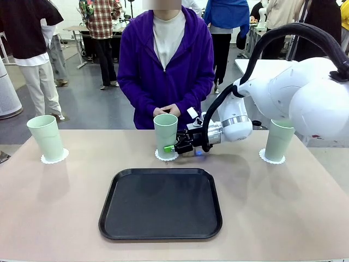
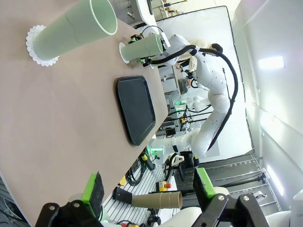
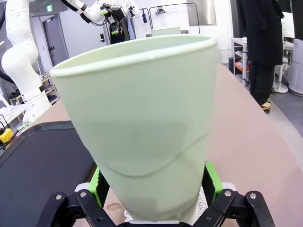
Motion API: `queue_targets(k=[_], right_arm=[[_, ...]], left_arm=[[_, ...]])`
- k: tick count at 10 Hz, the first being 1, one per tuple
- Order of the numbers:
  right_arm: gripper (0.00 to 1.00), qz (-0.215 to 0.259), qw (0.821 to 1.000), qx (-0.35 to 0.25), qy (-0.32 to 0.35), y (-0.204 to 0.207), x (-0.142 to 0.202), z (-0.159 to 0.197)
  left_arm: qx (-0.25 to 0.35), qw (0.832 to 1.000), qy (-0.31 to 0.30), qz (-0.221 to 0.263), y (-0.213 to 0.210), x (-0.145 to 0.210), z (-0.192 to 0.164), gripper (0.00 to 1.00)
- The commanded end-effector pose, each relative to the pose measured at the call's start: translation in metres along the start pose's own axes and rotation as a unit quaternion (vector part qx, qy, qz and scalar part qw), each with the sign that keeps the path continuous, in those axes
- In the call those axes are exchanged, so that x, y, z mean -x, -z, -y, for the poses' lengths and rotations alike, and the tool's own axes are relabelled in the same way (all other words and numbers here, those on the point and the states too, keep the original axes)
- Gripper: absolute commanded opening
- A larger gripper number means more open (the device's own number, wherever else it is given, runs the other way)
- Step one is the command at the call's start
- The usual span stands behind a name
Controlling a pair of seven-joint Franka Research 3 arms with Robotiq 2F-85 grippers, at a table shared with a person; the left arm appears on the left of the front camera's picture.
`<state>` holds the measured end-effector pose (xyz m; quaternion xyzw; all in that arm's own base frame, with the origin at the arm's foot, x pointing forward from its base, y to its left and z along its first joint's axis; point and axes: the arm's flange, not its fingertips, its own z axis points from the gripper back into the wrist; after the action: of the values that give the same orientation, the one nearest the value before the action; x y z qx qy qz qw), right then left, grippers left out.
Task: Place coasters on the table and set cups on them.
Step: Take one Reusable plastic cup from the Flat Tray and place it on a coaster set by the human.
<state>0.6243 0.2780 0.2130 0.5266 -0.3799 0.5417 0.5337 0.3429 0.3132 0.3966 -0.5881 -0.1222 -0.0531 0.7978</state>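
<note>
Reaching across the bench (image 1: 65, 213), we are keeping our right pincer (image 1: 173, 148) spread wide around the base of the middle cup (image 1: 165, 132), which is standing upright on its coaster (image 1: 159, 156) at the far edge, beyond the black tray (image 1: 161, 203). Whether the pads are touching it, we cannot tell. Our left pincer (image 2: 149, 189) is hanging wide open and empty. The left cup (image 1: 46, 137) and right cup (image 1: 279, 139) are standing on their own coasters.

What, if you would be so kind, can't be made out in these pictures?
- Right wrist view: whether the pads press the middle cup or stand just off it; the cup hides the contact.
- Right wrist view: most of its coaster, covered by the cup and gripper.
- Front view: the right gripper's far finger, hidden behind that cup.
- Front view: the right cup, its rim cut by the arm.
</note>
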Motion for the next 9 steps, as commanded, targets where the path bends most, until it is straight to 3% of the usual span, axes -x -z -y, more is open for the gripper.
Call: queue_targets(k=[1,4,9], right_arm=[[1.0,-0.005,1.0,-0.007,0.004,-0.007,-0.002,0.013],[1.0,-0.027,1.0,0.004,0.014,-0.021,0.001,0.013],[1.0,-0.113,0.993,0.026,0.019,-0.043,-0.017,-0.005]], left_arm=[[-0.002,1.0,0.001,0.001,-0.001,0.0,0.001,1.0],[-0.002,1.0,0.001,0.001,-0.001,0.0,0.001,1.0],[-0.002,1.0,0.001,0.001,-0.001,0.0,0.001,1.0]])
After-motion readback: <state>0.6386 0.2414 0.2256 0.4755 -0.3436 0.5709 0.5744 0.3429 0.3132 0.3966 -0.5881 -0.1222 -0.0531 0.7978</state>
